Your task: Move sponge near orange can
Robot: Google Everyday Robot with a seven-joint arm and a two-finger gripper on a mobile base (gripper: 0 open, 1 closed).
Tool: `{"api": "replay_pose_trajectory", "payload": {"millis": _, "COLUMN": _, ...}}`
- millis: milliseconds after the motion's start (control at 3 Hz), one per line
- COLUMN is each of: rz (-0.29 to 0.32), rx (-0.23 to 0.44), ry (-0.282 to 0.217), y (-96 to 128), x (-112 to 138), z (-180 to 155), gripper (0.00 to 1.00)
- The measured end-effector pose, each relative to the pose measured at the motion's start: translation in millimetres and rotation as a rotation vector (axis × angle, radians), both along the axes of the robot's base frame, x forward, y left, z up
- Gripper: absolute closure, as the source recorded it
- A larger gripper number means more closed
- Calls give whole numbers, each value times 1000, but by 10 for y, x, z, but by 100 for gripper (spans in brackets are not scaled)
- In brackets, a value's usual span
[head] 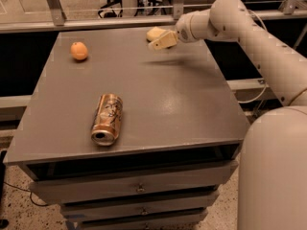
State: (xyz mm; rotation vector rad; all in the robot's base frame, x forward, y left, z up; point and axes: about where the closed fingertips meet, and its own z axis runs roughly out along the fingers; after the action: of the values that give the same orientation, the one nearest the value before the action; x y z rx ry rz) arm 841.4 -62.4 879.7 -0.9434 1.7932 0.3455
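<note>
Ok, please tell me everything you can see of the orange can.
The orange can is shiny copper-orange metal with pale and dark swirly markings. It lies on its side on the grey table, towards the front left, its silver end facing the front edge. Nothing else touches it; the gripper is far away, by the sponge.

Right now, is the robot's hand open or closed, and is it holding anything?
Hand: right by the sponge at the back; holding nothing; open or closed cannot be told.

Dim light, gripper [158,41] shadowing tabletop
</note>
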Motion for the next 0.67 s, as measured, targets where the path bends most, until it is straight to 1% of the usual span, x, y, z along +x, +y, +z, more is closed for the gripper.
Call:
{"api": "replay_pose_trajectory", "payload": {"millis": 333, "rz": -31, "rx": -26, "ry": 9, "y": -89, "x": 247, "z": -172, "gripper": 0}}
{"api": "replay_pose_trajectory", "payload": {"millis": 667, "rz": -57, "rx": -9, "ry": 21, "y": -146, "x": 407, "z": -294, "gripper": 0}}
